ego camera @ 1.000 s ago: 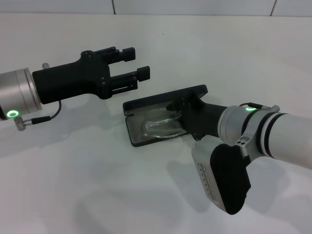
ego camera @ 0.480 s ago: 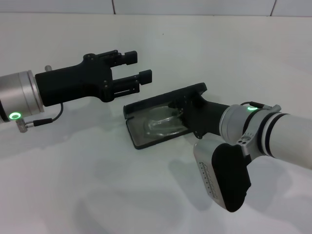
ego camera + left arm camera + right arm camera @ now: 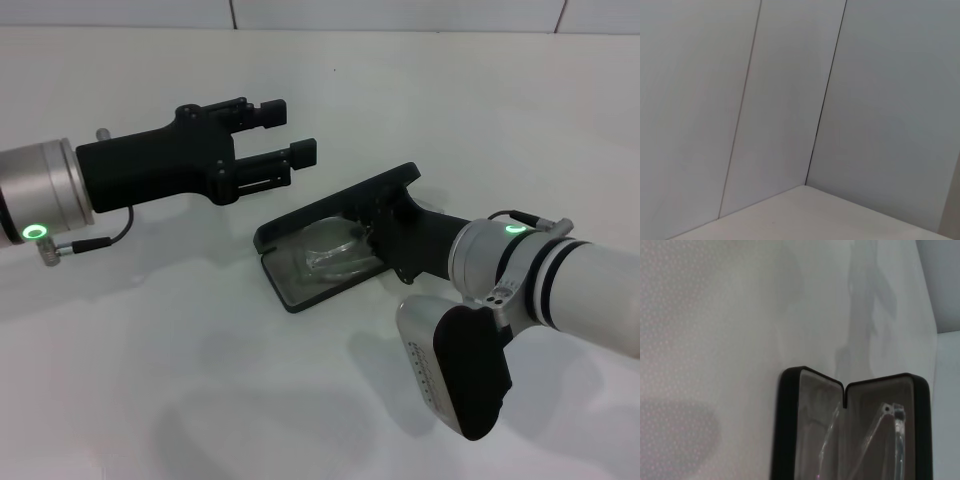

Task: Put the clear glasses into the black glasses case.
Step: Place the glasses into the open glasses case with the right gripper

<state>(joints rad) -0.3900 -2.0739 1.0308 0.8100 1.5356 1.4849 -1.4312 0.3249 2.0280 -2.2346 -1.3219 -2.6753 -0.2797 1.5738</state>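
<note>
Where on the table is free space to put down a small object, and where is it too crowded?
Bare table lies in front of the black glasses case, below the left gripper. The far strip along the wall is also free. It is crowded at the case, where the clear glasses lie and the right gripper reaches in.

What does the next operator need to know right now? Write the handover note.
Left gripper: fingers open, holding nothing, in the air beside the case's far left end.
Right gripper: at the black glasses case, its fingers hidden behind the half-raised lid, so their state cannot be read.
Clear glasses: lying inside the case on the grey lining; the right wrist view also shows them inside.
Done: glasses are in the case.
Left: lid is not shut; back the right arm away.
</note>
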